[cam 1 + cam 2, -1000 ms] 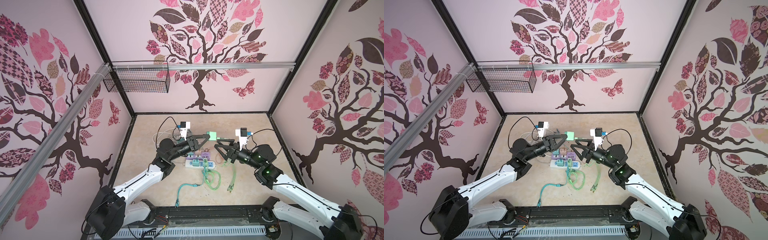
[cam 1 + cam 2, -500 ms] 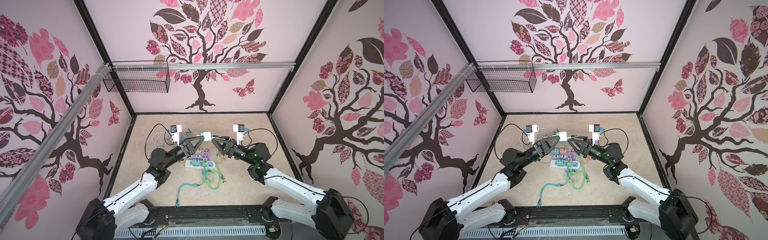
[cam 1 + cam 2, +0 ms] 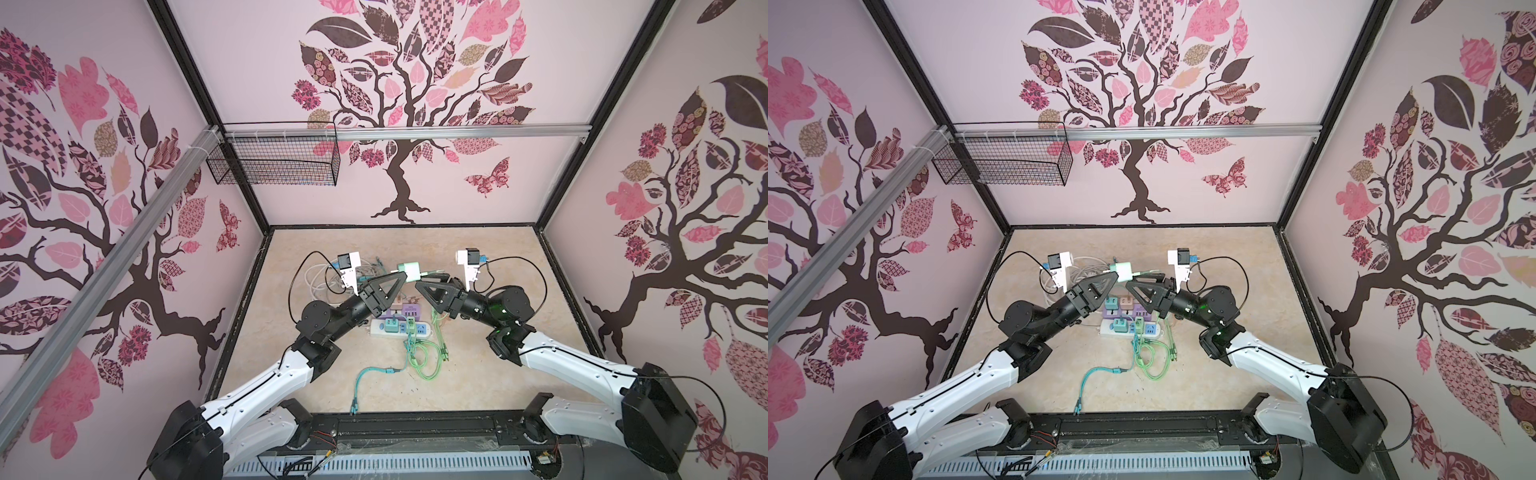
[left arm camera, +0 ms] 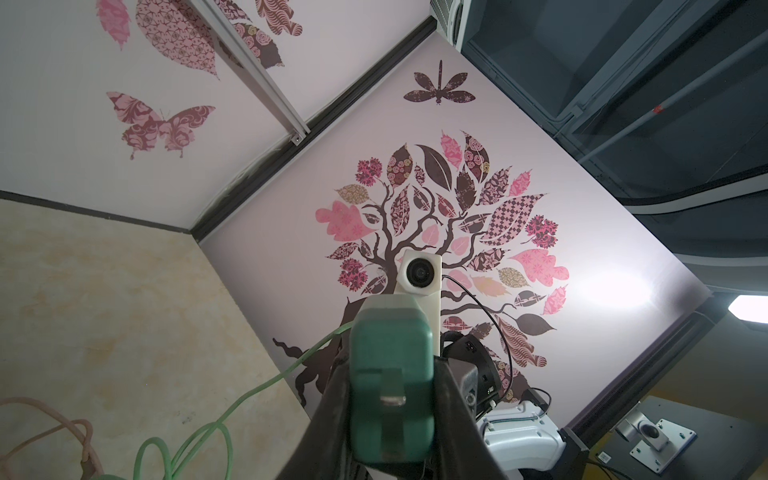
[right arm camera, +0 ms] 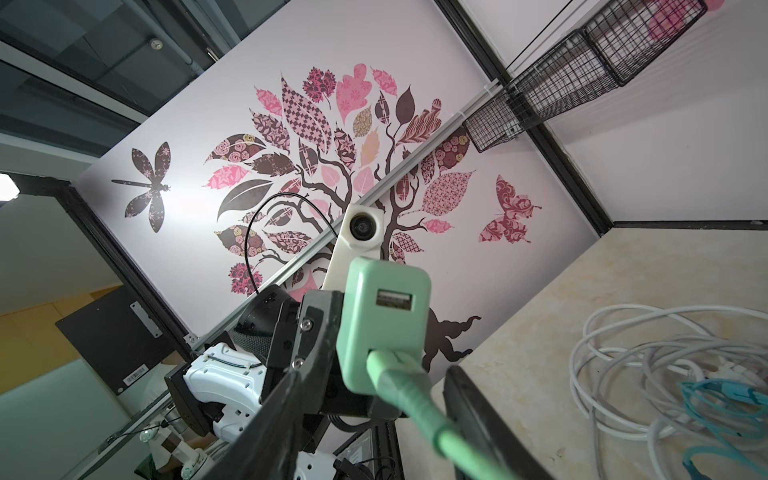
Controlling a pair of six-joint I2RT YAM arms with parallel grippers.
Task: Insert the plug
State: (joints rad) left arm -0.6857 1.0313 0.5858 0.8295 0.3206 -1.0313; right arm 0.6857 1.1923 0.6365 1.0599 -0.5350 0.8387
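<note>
A mint-green USB charger adapter (image 3: 409, 269) (image 3: 1124, 269) hangs in mid-air over the table's middle, and my left gripper (image 3: 404, 277) (image 3: 1114, 279) is shut on its body. In the left wrist view the adapter (image 4: 388, 332) fills my left gripper (image 4: 390, 374), prong side toward the camera. A green USB plug (image 5: 395, 374) sits in the lower port of the adapter (image 5: 384, 316); the upper port is empty. My right gripper (image 5: 374, 376) (image 3: 419, 286) (image 3: 1128, 284) straddles that plug, open, with a gap on both sides. The green cable (image 3: 434, 307) trails down to the table.
Under the grippers lie a white power strip (image 3: 397, 329) (image 3: 1129, 330) with chargers plugged in and a purple strip (image 3: 409, 309). Green cable loops (image 3: 424, 361) and a teal cable (image 3: 365, 374) lie in front, with a white cable coil (image 3: 320, 278) (image 5: 665, 353) behind. A wire basket (image 3: 274, 164) hangs at back left.
My left gripper carried the adapter slightly to the left. My right gripper followed and now sits right up against it, with its fingers round the plug.
</note>
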